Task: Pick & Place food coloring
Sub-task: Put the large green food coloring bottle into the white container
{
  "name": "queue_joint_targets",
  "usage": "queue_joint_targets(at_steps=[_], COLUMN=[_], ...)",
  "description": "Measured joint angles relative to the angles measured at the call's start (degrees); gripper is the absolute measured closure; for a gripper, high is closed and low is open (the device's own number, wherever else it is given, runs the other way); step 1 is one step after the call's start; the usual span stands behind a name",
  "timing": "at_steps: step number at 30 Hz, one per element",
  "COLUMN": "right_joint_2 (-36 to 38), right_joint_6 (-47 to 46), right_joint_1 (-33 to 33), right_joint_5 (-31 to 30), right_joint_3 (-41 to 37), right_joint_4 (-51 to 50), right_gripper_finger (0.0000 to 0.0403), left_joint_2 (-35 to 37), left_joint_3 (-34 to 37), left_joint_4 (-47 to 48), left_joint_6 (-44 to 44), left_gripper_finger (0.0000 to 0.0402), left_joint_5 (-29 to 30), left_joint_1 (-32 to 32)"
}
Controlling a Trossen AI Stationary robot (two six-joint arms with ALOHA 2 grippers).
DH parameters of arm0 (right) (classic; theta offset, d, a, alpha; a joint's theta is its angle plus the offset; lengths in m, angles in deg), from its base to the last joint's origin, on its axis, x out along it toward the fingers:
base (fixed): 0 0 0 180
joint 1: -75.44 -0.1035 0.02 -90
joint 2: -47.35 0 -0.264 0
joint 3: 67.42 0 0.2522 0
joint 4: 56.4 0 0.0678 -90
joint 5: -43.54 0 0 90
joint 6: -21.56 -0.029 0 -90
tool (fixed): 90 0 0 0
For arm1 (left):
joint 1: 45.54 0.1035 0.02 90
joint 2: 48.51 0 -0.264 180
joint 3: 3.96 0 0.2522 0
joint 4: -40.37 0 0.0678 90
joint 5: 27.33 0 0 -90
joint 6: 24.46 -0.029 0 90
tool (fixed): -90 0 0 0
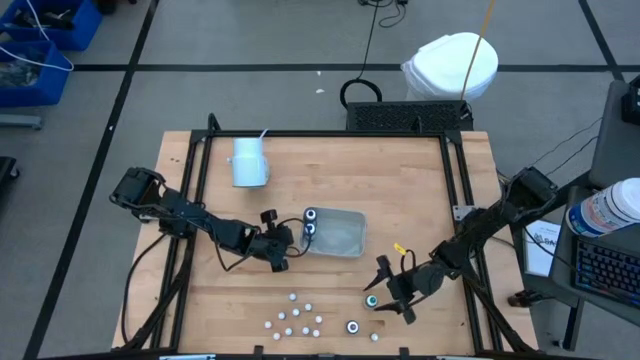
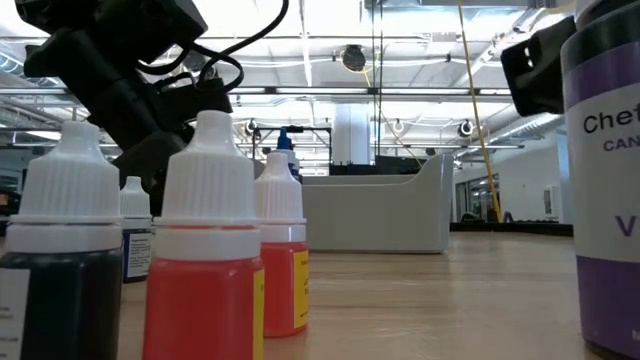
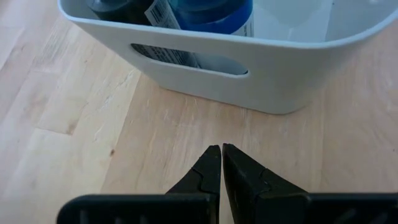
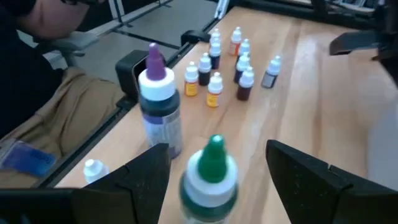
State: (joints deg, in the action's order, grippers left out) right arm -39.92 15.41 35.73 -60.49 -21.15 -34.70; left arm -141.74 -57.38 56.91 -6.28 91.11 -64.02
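Observation:
Two dark bottles (image 1: 310, 222) with round tops stand inside the grey tray (image 1: 345, 240). My left gripper (image 3: 221, 154) is shut and hovers at the tray's left end wall (image 3: 186, 59), apart from it. My right gripper (image 4: 214, 149) is open, with one finger on either side of a green-topped dark bottle (image 4: 210, 177) that stands on the table (image 1: 372, 299); gaps show on both sides. A purple-topped bottle (image 4: 159, 106) stands just beyond it (image 1: 352, 326). Several small white-capped bottles (image 1: 296, 316) stand together near the table's near edge (image 4: 227, 62).
A white cup (image 1: 247, 162) lies at the far left of the table. One small bottle (image 4: 93, 169) stands alone by the near edge. Black frame rails (image 1: 200, 190) run along both sides. A person in tan clothing (image 4: 59, 118) is beyond the near edge.

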Motion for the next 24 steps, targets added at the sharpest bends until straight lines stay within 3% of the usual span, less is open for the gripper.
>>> queue_joint_targets(at_steps=[8,24], right_joint_2=[-0.8,-0.8], right_joint_6=[-0.6,-0.5], right_joint_1=[0.6,0.7], right_joint_5=[0.9,3.8], right_joint_3=[0.0,0.0], right_joint_4=[0.2,-1.6], right_gripper_finger=[0.0162,0.0287], left_joint_2=[0.0,0.0], left_joint_3=[0.0,0.0], left_joint_4=[0.0,0.0], left_joint_6=[-0.5,-1.2], left_gripper_finger=[0.0376,0.0376], left_joint_5=[0.0,0.0], left_joint_1=[0.0,0.0])
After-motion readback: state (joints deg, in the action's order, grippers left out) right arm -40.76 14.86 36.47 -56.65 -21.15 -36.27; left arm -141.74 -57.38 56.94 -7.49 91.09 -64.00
